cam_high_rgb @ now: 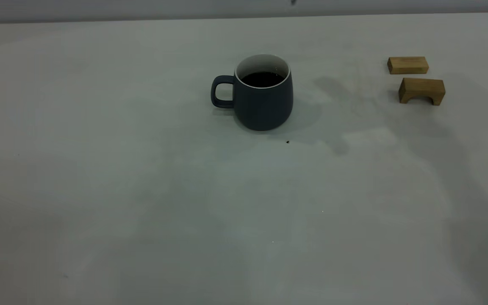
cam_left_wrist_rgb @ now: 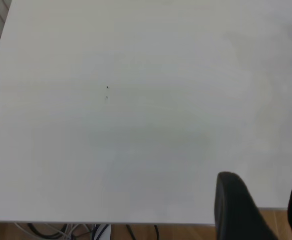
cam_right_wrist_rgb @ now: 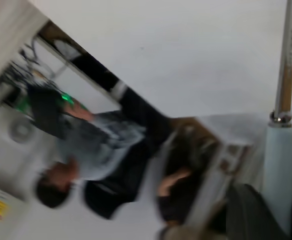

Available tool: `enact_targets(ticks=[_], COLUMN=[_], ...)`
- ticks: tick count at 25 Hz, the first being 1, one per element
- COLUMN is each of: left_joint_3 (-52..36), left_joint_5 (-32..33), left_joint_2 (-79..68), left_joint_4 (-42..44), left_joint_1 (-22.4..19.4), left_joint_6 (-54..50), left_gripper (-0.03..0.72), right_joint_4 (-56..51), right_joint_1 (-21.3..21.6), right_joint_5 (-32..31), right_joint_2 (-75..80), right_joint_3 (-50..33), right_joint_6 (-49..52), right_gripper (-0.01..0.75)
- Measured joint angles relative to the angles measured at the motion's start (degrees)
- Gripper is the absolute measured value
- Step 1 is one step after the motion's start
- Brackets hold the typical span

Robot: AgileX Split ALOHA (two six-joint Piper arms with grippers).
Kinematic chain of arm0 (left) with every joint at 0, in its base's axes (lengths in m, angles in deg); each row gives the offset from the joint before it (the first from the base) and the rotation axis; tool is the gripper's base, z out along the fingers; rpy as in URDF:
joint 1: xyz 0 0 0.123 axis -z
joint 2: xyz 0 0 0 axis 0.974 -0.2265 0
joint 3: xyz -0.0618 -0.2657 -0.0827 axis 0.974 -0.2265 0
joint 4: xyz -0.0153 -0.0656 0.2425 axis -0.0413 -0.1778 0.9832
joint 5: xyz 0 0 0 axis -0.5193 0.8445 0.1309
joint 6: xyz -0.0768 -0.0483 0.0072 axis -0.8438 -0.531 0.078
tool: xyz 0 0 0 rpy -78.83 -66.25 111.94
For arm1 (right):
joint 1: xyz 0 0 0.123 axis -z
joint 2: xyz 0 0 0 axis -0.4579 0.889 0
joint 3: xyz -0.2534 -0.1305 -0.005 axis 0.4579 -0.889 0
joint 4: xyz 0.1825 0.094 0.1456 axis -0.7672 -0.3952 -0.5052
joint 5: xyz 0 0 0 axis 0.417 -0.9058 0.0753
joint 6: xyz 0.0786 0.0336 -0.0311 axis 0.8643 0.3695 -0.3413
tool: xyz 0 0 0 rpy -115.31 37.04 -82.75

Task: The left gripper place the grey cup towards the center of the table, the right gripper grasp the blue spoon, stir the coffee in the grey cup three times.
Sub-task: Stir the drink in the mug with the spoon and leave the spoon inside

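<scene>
Grey cup point(cam_high_rgb: 263, 95) mid-table, handle left, coffee point(cam_high_rgb: 262, 79) inside
Left gripper point(cam_left_wrist_rgb: 266, 210) half open, empty, off by table point(cam_left_wrist_rgb: 135, 125) edge; right gripper point(cam_right_wrist_rgb: 278, 220) clamped on blue spoon point(cam_right_wrist_rgb: 281, 165), metal neck pointing out past fingers, cup likely leftward of it.

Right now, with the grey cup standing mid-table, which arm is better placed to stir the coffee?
The right: the right hand holds the blue spoon, while the left hand hangs open and empty over bare table. The grey cup stands free mid-table.
</scene>
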Motion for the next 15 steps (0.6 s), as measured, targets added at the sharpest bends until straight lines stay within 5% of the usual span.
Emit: enact_targets(ticks=[6, 15], left_joint_3=[0.0, 0.0], left_joint_5=[0.0, 0.0], left_joint_2=[0.0, 0.0], left_joint_4=[0.0, 0.0], left_joint_1=[0.0, 0.0], left_joint_6=[0.0, 0.0], left_gripper=[0.333, 0.333], right_joint_4=[-2.1, -13.3], right_joint_1=[-0.6, -1.1], right_joint_5=[0.0, 0.1], right_joint_2=[0.1, 5.5], right_joint_3=[0.0, 0.0], right_joint_6=[11.4, 11.5], right_gripper=[0.13, 0.13])
